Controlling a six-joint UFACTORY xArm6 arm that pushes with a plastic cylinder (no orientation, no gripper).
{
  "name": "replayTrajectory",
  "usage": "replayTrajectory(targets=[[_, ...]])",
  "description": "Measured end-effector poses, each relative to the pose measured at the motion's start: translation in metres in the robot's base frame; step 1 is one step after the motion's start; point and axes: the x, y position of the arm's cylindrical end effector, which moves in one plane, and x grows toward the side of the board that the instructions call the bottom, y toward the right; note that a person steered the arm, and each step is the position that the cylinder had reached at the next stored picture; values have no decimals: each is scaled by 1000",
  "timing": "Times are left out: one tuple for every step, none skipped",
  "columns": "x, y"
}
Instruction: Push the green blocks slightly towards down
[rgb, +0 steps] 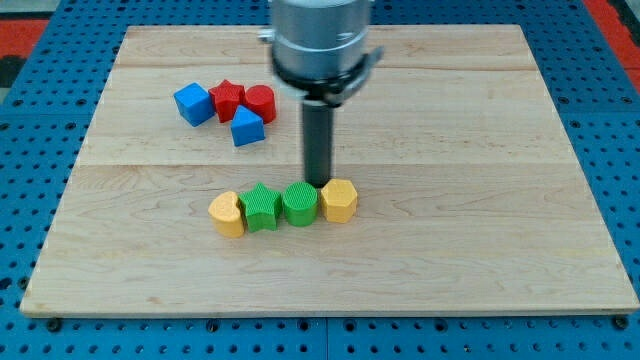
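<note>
A green star block (261, 206) and a green round block (299, 204) lie side by side in a row near the middle of the wooden board (480, 230). A yellow heart-like block (228, 213) touches the row's left end and a yellow hexagonal block (339, 200) touches its right end. My tip (318, 183) is just above the row, at the gap between the green round block and the yellow hexagonal block, close to or touching them.
At the board's upper left sits a cluster: a blue cube (193, 104), a red star block (228, 100), a red round block (260, 103) and a blue block (247, 128). A blue pegboard surface surrounds the board.
</note>
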Motion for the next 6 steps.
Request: replayTrajectory(targets=[[-5,-26],[9,-70],[18,-85],[31,-63],[33,-32],[56,-62]])
